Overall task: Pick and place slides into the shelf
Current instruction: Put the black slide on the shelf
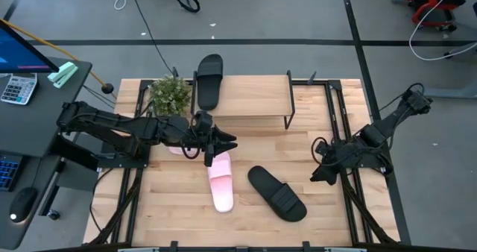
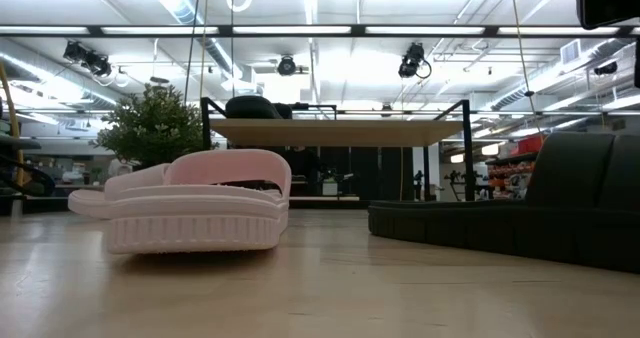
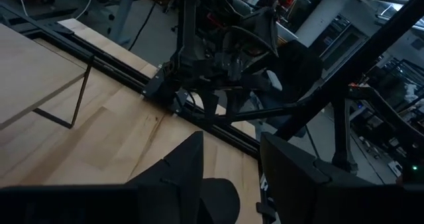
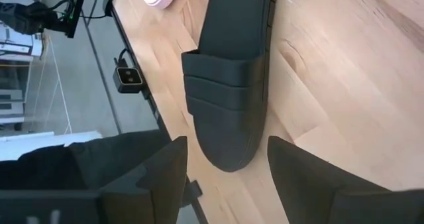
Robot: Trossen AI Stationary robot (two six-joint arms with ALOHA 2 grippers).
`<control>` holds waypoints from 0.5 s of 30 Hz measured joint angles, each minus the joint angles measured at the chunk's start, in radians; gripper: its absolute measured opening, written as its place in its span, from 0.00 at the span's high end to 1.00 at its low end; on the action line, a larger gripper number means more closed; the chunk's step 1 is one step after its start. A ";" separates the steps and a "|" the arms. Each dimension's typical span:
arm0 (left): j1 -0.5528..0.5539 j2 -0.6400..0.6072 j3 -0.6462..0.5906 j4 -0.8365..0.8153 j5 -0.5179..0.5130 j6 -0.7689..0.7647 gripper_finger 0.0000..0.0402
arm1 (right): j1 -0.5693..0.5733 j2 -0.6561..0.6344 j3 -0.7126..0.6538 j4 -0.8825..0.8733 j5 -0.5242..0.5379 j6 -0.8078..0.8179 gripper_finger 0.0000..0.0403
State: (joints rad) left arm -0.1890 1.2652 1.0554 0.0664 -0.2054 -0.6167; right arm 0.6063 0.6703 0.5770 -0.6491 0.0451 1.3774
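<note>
Fig.: Near edge, lower centre of high view: pink slide [image 1: 221,183] and black slide [image 1: 277,193] on the table [image 1: 328,222]. My left gripper [image 1: 222,145] hangs centre frame over the pink slide's top end, fingers apart, holding nothing (contact w/ strap not discernible). Risk: closing off-centre could tip or shove the slide. My right gripper [image 1: 316,171] waits centre right, spread, empty. Far: shelf [image 1: 253,95], upper centre, one black slide [image 1: 209,80] on it.
</note>
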 joint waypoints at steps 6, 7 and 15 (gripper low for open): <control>0.000 0.000 0.000 0.000 0.000 0.000 0.61 | 0.049 0.023 0.000 0.000 0.018 0.029 0.47; 0.000 0.000 0.000 0.000 0.000 0.000 0.61 | 0.054 0.026 0.000 0.000 0.027 0.035 0.47; 0.000 0.000 0.000 0.000 0.000 0.000 0.62 | 0.058 0.031 0.000 0.016 0.055 0.059 0.47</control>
State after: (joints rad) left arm -0.1890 1.2652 1.0554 0.0666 -0.2054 -0.6167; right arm 0.6647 0.7010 0.5770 -0.6327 0.1001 1.4359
